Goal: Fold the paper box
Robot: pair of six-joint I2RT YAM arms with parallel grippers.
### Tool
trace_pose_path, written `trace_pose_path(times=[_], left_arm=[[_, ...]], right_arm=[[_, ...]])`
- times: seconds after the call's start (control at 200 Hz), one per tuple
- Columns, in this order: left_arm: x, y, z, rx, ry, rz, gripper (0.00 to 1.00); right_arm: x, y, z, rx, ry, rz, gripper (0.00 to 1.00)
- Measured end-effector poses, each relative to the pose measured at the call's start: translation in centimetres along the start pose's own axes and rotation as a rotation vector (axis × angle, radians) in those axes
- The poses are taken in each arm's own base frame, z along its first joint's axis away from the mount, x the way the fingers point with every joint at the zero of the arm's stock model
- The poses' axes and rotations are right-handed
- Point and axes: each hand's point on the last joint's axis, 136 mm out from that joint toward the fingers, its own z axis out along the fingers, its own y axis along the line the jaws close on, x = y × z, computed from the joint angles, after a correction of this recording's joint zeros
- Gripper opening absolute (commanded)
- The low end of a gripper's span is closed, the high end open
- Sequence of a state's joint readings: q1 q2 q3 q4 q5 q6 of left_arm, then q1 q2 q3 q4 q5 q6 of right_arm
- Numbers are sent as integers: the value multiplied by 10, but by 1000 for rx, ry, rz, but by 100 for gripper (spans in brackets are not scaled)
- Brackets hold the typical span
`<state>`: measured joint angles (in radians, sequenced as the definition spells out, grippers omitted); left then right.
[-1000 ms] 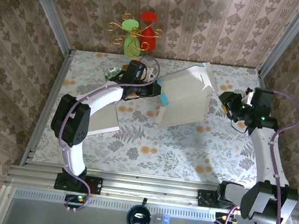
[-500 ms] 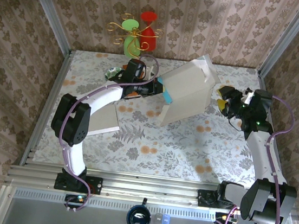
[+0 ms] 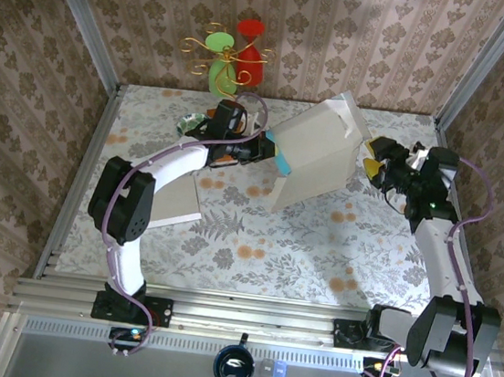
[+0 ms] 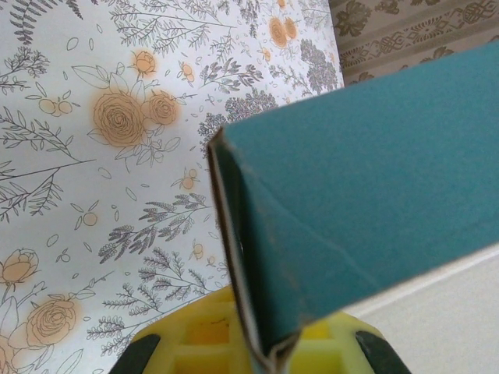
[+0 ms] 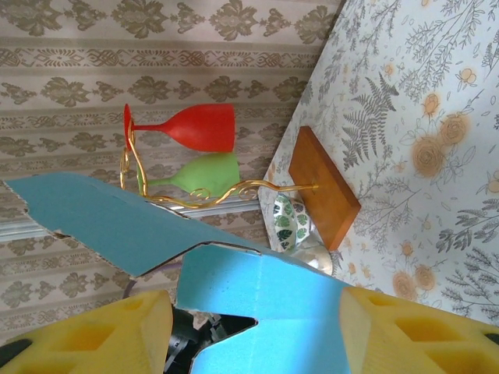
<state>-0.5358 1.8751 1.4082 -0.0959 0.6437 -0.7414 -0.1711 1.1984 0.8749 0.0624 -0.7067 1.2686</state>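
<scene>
White cardboard outside, teal within: we count one paper box (image 3: 315, 159), tilted above the far middle of the table (image 3: 300, 250), long axis slanting near-left to far-right. One flat white sheet (image 3: 172, 199) lies under the left arm. Our left gripper (image 3: 270, 152) pinches the box's left edge. Our right gripper (image 3: 375, 162), jaws spread, sits just right of it. Two goblets (image 3: 250, 32) stand behind.

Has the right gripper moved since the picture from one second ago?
Yes. Judged against the table's back edge, the right gripper has moved toward that edge and leftward, closing on the paper box.
</scene>
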Motion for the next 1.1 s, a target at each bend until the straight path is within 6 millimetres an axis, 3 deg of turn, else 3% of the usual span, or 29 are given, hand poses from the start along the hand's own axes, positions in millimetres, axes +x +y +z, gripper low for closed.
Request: trace_pose_path(times=[0.465,0.875,0.965,1.1], left_arm=[[8,2,12,-2,26,-4,0],[1,-6,11,14,6,7,0],[-3,-5,10,3,-6,13,0],[-8,-4,8,-6,-22,27,0]], right_arm=[[4,-15,19,33,45,24,58],[21,-18,27,63,97,2,51],[21,-12,24,86,104,-34,53],[17,15,13,107,88,-145,57]])
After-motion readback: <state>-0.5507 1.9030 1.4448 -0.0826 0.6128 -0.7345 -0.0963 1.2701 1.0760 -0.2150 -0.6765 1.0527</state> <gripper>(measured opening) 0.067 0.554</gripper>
